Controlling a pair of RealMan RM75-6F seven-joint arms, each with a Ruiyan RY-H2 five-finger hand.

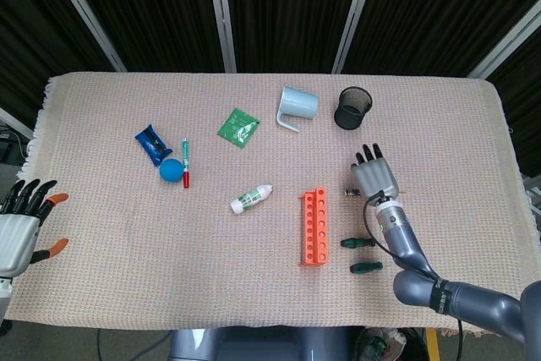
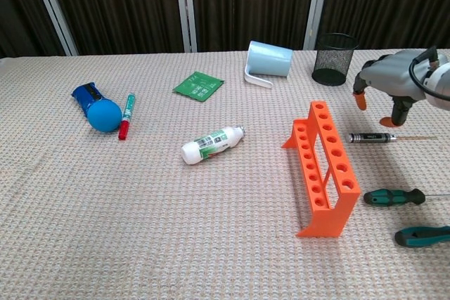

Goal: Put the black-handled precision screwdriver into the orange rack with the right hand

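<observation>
The black-handled precision screwdriver (image 2: 369,138) lies flat on the cloth just right of the orange rack (image 2: 323,166), its thin shaft pointing right. In the head view only its handle end (image 1: 347,193) shows from under my right hand (image 1: 374,179). That hand (image 2: 390,79) hovers just above and behind the screwdriver with its fingers spread downward, holding nothing. The rack (image 1: 314,227) stands upright with its row of holes facing up. My left hand (image 1: 21,226) hovers open at the table's left edge.
Two green-handled screwdrivers (image 2: 394,197) (image 2: 422,235) lie right of the rack's near end. A black mesh cup (image 2: 333,59) and a tipped light-blue mug (image 2: 268,60) sit at the back. A white bottle (image 2: 211,144), green packet (image 2: 198,86), blue ball (image 2: 105,115) and red marker (image 2: 126,117) lie further left.
</observation>
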